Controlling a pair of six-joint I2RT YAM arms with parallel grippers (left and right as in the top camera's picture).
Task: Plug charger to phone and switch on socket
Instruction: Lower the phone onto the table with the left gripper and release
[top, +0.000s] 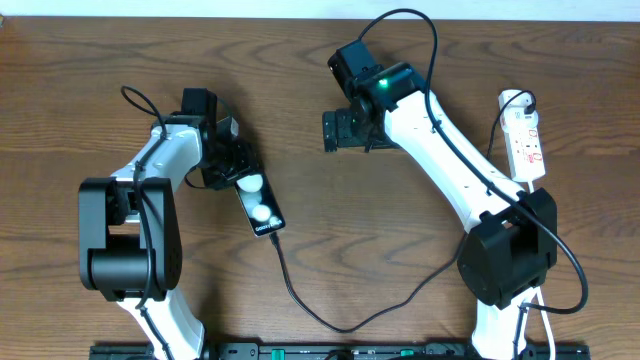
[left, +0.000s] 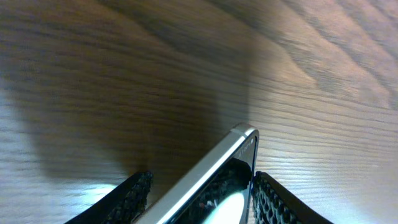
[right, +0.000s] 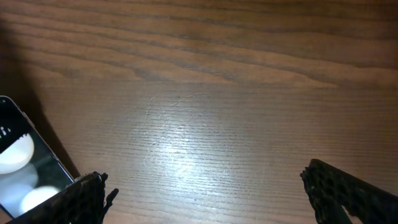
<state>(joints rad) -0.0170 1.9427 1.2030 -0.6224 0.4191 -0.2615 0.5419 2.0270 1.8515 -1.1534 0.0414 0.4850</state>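
the phone (top: 260, 207) is straddled loosely by the half-open left tool (left: 202, 193); the right tool (right: 211, 190) is spread wide.

The desk (top: 320, 215) was brown wood with a clear grain, catching a pale glare where light fell on it. Left of the middle lay the phone (top: 259, 205), a glossy black slab set at a slant (two white round spots on its face, small white lettering at its near end). The charger (top: 350, 327) met that near end, then trailed across the wood in a long loop toward the right. Well apart, by the right edge, lay the socket (top: 526, 140), white with red markings, a white plug at its far end.
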